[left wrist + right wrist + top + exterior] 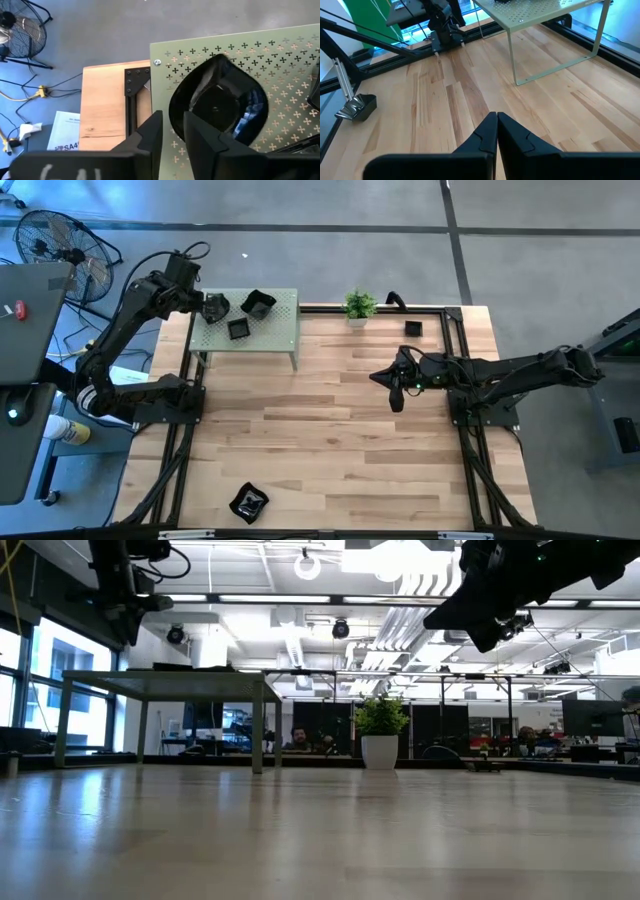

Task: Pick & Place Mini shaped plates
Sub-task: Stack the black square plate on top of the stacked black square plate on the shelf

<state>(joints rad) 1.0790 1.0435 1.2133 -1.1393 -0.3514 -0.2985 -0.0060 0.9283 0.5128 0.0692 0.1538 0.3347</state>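
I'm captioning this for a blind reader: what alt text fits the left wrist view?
The left gripper, fingers slightly apart, hovers over a glossy black teardrop-shaped plate lying on a pale green perforated shelf. Beyond the shelf's corner are the wooden table and grey floor.

Small green potted plant (pixel 359 306) upright at far edge of wooden desk (pixel 330 450); pale green perforated stand (pixel 285 330) at far left corner; floor fan (pixel 60 242) beyond.
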